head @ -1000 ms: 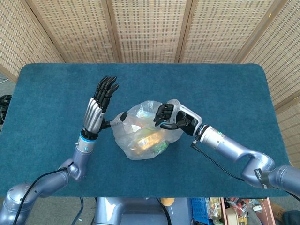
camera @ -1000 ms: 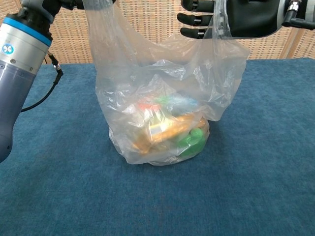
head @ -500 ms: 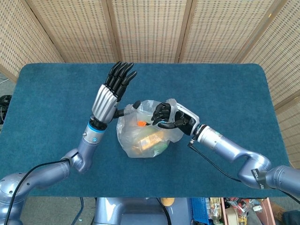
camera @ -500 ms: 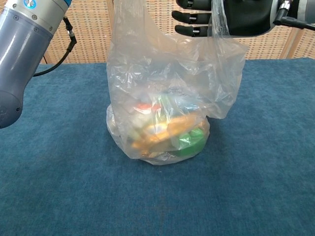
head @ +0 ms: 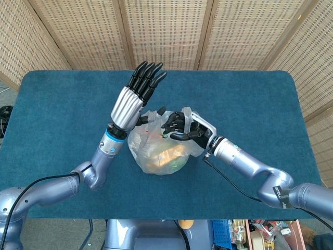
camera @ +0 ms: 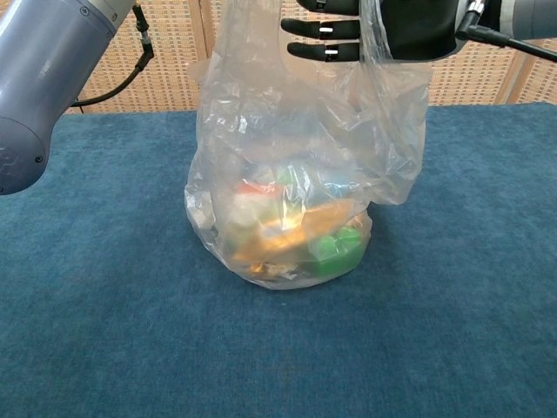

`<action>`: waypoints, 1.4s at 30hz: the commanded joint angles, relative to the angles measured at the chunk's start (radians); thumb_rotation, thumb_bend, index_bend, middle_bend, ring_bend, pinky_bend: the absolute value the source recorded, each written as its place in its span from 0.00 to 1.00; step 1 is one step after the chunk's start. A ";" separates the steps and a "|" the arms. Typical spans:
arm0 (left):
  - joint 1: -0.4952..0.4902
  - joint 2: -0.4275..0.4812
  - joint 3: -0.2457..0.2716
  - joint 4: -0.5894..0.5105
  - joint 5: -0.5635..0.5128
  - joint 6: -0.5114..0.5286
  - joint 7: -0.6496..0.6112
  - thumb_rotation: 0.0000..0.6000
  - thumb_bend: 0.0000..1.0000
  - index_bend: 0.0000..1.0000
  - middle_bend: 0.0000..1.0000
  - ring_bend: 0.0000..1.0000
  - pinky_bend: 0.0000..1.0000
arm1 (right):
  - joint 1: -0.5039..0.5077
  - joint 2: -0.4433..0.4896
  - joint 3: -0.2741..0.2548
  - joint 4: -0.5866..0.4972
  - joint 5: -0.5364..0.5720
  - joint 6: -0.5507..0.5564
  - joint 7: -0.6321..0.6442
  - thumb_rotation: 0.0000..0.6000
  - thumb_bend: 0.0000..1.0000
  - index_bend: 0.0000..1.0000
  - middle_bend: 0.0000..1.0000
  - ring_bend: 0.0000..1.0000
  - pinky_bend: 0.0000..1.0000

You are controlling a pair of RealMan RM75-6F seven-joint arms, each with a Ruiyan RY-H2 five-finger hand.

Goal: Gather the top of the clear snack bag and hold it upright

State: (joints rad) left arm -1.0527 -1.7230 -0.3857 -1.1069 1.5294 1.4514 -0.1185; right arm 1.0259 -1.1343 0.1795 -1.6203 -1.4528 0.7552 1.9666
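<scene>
Head view — clear snack bag (head: 158,151) sits mid-surface (head: 57,114), between both hands. Right hand (head: 183,127) has its fingers through the handle loop at the bag's top, right side. Left hand (head: 136,99) stands raised with fingers straight and close together; thumb appears to pinch the left edge, though I cannot tell for sure. Chest view — bag (camera: 287,209) stands upright with its base on the surface (camera: 87,331), top drawn up out of frame; the handle loop hangs around the right hand (camera: 374,30). Judgement: mouth lifted on two sides, not yet bunched into one neck — gathering is left. Orange and green packets inside; no writing legible.
</scene>
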 commanded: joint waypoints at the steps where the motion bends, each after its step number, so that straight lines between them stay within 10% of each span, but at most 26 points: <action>1: -0.008 0.001 0.001 -0.009 -0.001 -0.010 0.021 1.00 0.33 0.00 0.00 0.00 0.00 | 0.000 -0.007 0.023 -0.016 0.041 -0.024 -0.039 1.00 0.00 0.49 0.53 0.30 0.30; 19: -0.051 -0.036 -0.023 0.004 -0.041 -0.054 0.067 1.00 0.33 0.00 0.00 0.00 0.00 | -0.021 -0.038 0.112 -0.045 0.116 -0.101 -0.130 1.00 0.00 0.44 0.44 0.19 0.15; 42: -0.055 -0.045 -0.017 0.020 -0.051 -0.057 0.075 1.00 0.33 0.00 0.00 0.00 0.00 | -0.058 -0.058 0.172 -0.039 0.028 -0.129 -0.033 1.00 0.00 0.38 0.38 0.16 0.20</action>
State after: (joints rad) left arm -1.1081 -1.7675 -0.4029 -1.0870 1.4790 1.3945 -0.0424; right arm 0.9702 -1.1930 0.3493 -1.6610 -1.4157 0.6244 1.9204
